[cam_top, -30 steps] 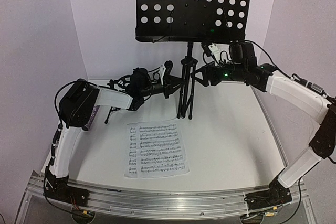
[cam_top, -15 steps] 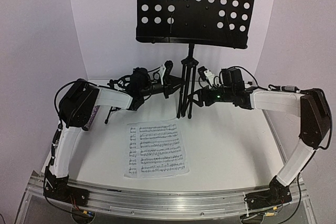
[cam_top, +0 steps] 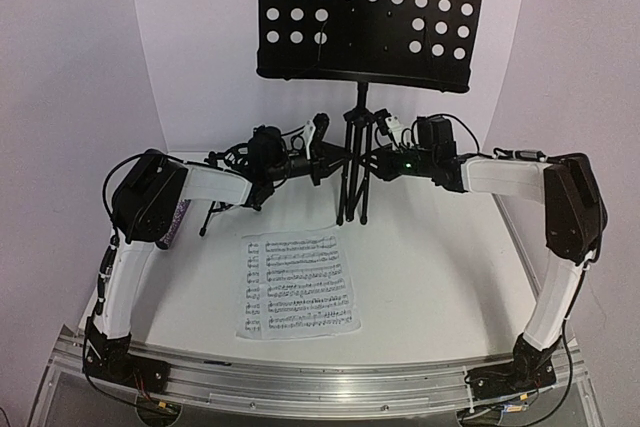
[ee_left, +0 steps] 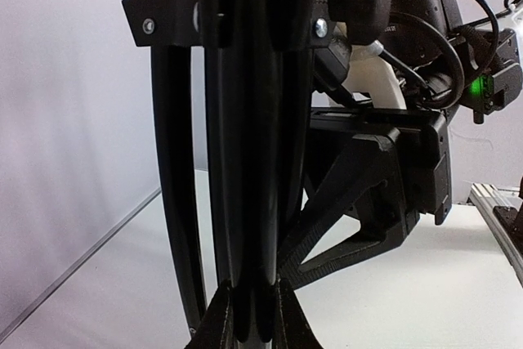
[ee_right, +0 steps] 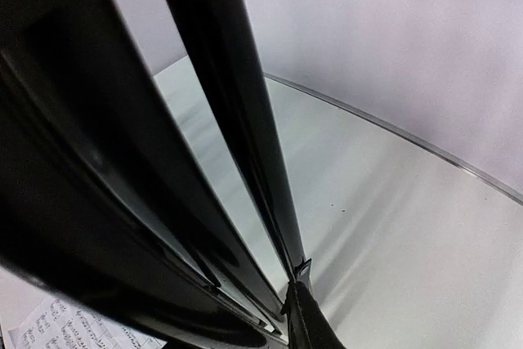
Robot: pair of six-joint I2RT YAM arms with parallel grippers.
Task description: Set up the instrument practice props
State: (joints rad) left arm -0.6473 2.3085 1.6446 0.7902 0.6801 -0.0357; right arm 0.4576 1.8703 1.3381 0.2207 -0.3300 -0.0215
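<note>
The tall black music stand (cam_top: 370,12) stands at the back centre with its perforated tray up and its legs (cam_top: 353,182) folded close together. My left gripper (cam_top: 326,154) reaches in from the left and is shut on those legs (ee_left: 245,202), its tips (ee_left: 253,320) pinching them. From the right, my right gripper (cam_top: 377,159) is closing on a leg (ee_right: 245,120); one finger (ee_right: 307,320) shows touching it, the other is hidden. Two overlapping sheet-music pages lie flat in front. The small mic stand (cam_top: 215,161) and the purple microphone (cam_top: 176,224) sit behind and under my left arm, mostly hidden.
The white tabletop (cam_top: 440,267) is ringed by pale walls close behind the stand. An aluminium rail (cam_top: 320,385) runs along the near edge with both arm bases on it. The right arm's elbow (cam_top: 572,209) rises high at the right side.
My right arm has swung down and left from under the tray to the stand's legs, and its jaws are closing there. The left arm has stayed put.
</note>
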